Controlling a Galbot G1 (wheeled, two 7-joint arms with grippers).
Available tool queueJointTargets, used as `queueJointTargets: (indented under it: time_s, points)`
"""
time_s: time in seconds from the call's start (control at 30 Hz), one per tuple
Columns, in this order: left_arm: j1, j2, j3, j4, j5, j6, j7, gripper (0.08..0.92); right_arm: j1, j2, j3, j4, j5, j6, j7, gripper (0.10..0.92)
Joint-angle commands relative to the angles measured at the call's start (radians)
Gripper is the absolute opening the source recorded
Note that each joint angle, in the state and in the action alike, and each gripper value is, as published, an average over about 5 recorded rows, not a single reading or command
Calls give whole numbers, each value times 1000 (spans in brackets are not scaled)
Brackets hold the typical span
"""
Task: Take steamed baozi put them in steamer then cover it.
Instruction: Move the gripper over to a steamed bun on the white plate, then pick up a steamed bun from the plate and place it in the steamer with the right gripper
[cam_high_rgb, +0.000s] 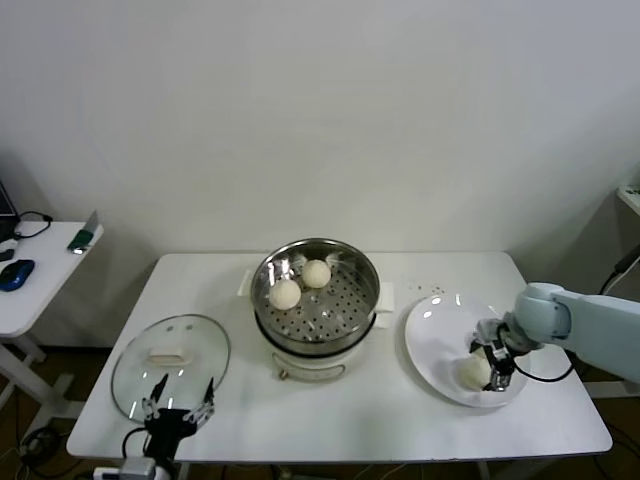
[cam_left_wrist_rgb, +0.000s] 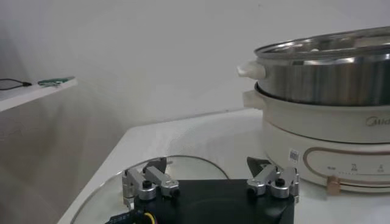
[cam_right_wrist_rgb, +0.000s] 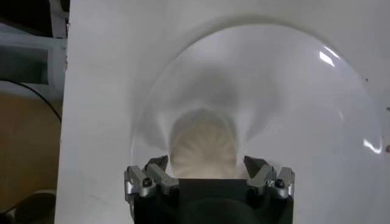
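In the head view, the steamer (cam_high_rgb: 316, 305) stands at the centre of the white desk (cam_high_rgb: 390, 415), uncovered. Two baozi lie on its perforated tray: one (cam_high_rgb: 285, 294) at the left and another (cam_high_rgb: 317, 274) just behind it, toward the wall. The cover (cam_high_rgb: 171, 360) lies flat on the desk at lower left, its cream handle up. The left end effector (cam_high_rgb: 178, 409) sits at the cover's near edge, its fingers spread apart and holding nothing. At the right, a white plate (cam_high_rgb: 436, 335) carries a third baozi (cam_high_rgb: 474, 373) near its front edge. The right end effector (cam_high_rgb: 500, 372) is down on the plate beside this bun, a dark finger on its right side; from here I cannot tell whether it grips.

In the left wrist view, the left end effector (cam_left_wrist_rgb: 210, 182) fills the bottom centre, jaws wide apart over the glass cover (cam_left_wrist_rgb: 198, 165). The steamer (cam_left_wrist_rgb: 329, 79) rises at the right on its cream base.

In the right wrist view, the right end effector (cam_right_wrist_rgb: 207, 176) is at bottom centre, released, its fingers straddling the baozi (cam_right_wrist_rgb: 204, 146) with a gap on each side. The bun rests on the plate (cam_right_wrist_rgb: 292, 91).
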Motion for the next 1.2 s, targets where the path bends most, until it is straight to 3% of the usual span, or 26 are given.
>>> queueJointTargets:
  time_s: [0.03,0.17,0.37,0.6,0.87,1.2]
  points:
    - [0,0,0,2,0,0,-1,823,-57,14,39,-25,-17,-2,5,799]
    - [0,0,-1,3,0,-1,-2,823,-44,15,36,-25,-14,3,-7,778]
    - [2,0,-2,0,0,-2,-3,823,37,13,-6,-15,1,24,-39,685]
    - [3,2,0,-2,2,-3,-3,823,357,44,-188,23,12,130,-122,645]
    - [-3,-2,11,-5,9,-2,-3,823,795,211,-330,68,35,419,-237,645]
    - [-4,1,7,-3,11,-2,-2,823,938,451,-177,160,48,609,-270,645]
